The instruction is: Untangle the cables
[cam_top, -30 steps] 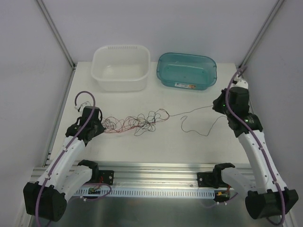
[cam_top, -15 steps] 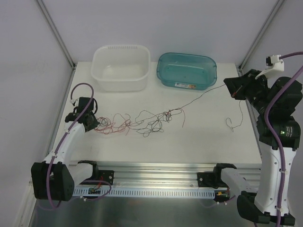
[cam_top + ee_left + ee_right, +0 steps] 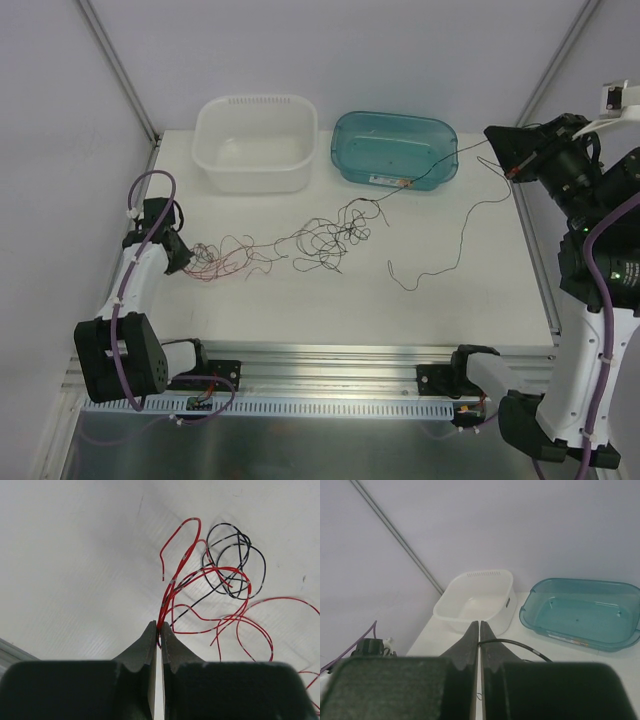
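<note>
The cables are hair-thin wires, red and black, knotted in a loose tangle mid-table. Red strands trail left to my left gripper, low at the table's left edge and shut on a bunch of red wires. A black loop lies just beyond those red strands. My right gripper is raised high at the far right, shut on a black wire. That black wire runs taut over the teal tub down to the tangle, and its free end hangs down to the table.
A white tub and a teal tub stand side by side at the back of the table. Metal frame posts run up the left and right walls. The aluminium rail lies along the near edge.
My right gripper has risen and swung to the far right with the black wire, stretching it out of the tangle. My left gripper has pulled the red wires further left.
</note>
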You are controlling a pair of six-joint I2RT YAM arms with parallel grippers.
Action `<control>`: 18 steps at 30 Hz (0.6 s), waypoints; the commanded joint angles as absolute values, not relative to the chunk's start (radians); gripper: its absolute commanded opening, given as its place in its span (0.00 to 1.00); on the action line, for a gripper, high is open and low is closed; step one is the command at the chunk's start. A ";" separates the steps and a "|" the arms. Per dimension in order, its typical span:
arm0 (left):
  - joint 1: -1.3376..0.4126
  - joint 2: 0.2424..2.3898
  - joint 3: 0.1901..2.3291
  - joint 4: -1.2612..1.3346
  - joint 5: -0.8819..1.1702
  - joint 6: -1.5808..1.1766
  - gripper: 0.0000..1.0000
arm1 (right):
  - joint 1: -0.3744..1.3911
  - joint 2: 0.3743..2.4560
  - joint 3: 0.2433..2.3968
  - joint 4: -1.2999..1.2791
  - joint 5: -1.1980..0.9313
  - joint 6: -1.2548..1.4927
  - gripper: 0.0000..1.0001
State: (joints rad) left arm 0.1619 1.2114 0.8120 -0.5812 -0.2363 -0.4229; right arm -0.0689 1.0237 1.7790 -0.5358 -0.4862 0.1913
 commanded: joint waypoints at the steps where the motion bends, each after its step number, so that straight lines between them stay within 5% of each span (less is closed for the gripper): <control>1: 0.173 1.186 0.818 -0.546 -0.152 -0.394 0.00 | -0.080 1.005 1.714 -0.482 -0.489 0.199 0.01; 11: 0.126 1.051 0.721 -0.381 0.245 -0.345 0.00 | -0.052 1.015 1.050 -0.501 -0.395 0.134 0.10; 15: 0.003 1.039 0.715 -0.344 0.316 -0.324 0.00 | 0.017 1.083 0.993 -0.593 -0.261 0.048 0.48; 18: -0.113 1.032 0.715 -0.333 0.337 -0.321 0.00 | 0.144 1.075 0.986 -0.615 -0.198 0.008 0.63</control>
State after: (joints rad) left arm -0.0471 1.0576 0.7208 -0.3843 0.2420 -0.3508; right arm 0.0509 1.1233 0.9531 -0.6117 -0.2832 0.0925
